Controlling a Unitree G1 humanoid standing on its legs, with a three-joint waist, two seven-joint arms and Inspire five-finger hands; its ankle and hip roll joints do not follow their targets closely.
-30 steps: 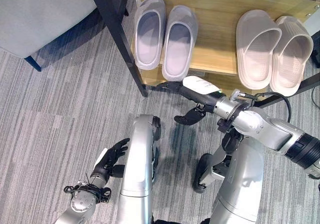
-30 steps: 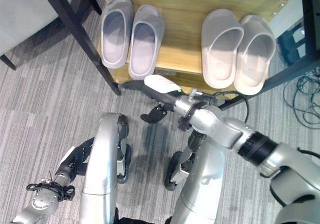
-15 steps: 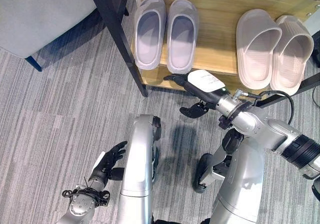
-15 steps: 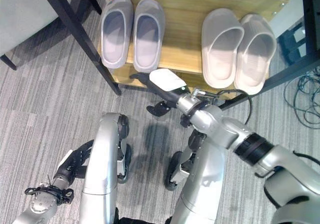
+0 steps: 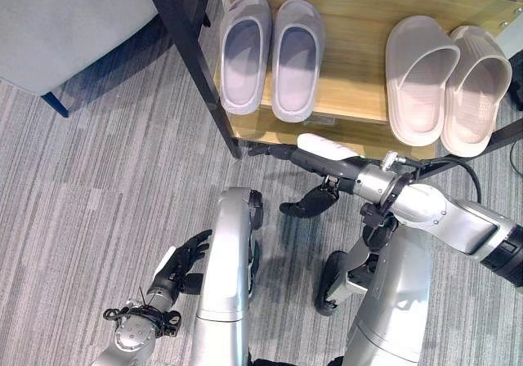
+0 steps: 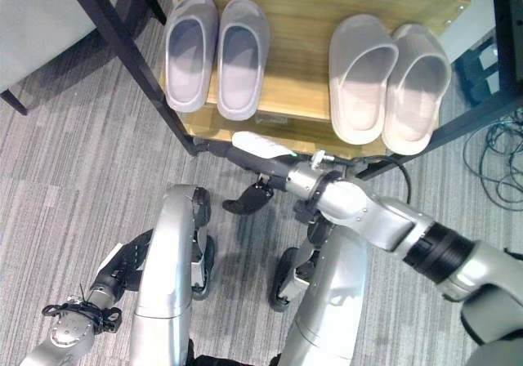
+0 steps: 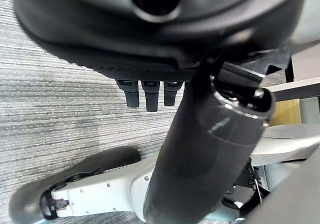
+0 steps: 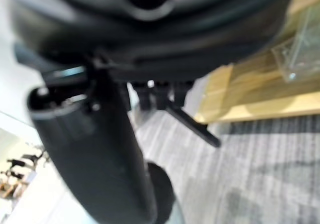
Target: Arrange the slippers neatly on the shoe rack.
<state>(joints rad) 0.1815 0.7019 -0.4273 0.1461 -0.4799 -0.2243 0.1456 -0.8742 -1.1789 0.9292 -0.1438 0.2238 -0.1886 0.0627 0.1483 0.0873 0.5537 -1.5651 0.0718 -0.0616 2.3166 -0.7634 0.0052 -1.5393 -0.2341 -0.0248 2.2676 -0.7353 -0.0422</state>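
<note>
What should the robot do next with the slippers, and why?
Probably just draw the right hand away. Both lilac slippers and both beige slippers sit side by side in pairs on the shoe rack, and the hand is open, holding nothing.

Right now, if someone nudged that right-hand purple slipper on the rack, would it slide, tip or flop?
The purple slipper looks like thick moulded foam, so it is probably light and keeps its shape. It lies flat on its sole on the smooth wooden shelf, so it would likely slide, not tip. Its neighbour sits close alongside and might get bumped.
</note>
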